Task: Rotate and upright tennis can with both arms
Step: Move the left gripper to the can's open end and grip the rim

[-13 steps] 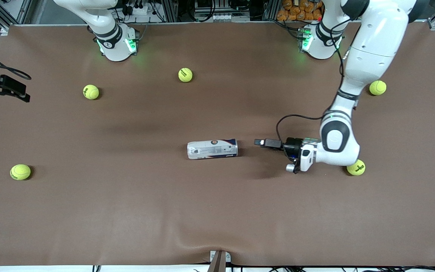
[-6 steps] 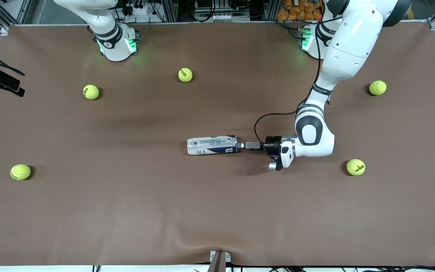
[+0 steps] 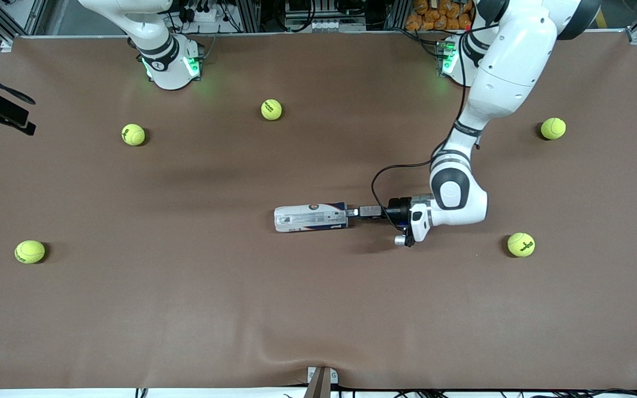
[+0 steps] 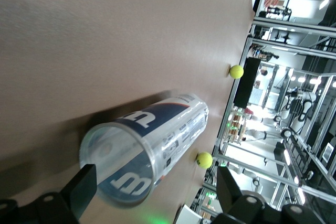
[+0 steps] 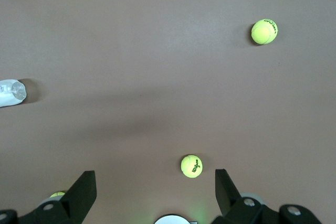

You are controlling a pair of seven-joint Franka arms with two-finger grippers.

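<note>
The tennis can (image 3: 310,217) lies on its side mid-table, white and navy label showing. My left gripper (image 3: 354,211) is low over the table at the can's end toward the left arm's end of the table. In the left wrist view the can (image 4: 152,140) shows its clear round end with a white "W". That end lies just ahead of the open gripper (image 4: 155,198), close to one finger (image 4: 79,192), and is not clamped. My right gripper (image 3: 0,113) is open and empty, raised over the table's edge at the right arm's end. Its wrist view shows the can's tip (image 5: 11,93) far off.
Several yellow-green tennis balls lie scattered: one (image 3: 521,244) near the left arm's elbow, one (image 3: 553,128) toward the left arm's base, one (image 3: 271,109) and one (image 3: 133,134) near the right arm's base, one (image 3: 30,251) at the right arm's end.
My left gripper moved along the table from a short gap away up to the can's end. The can rolled slightly in place. The right gripper drifted slightly at the table's edge.
</note>
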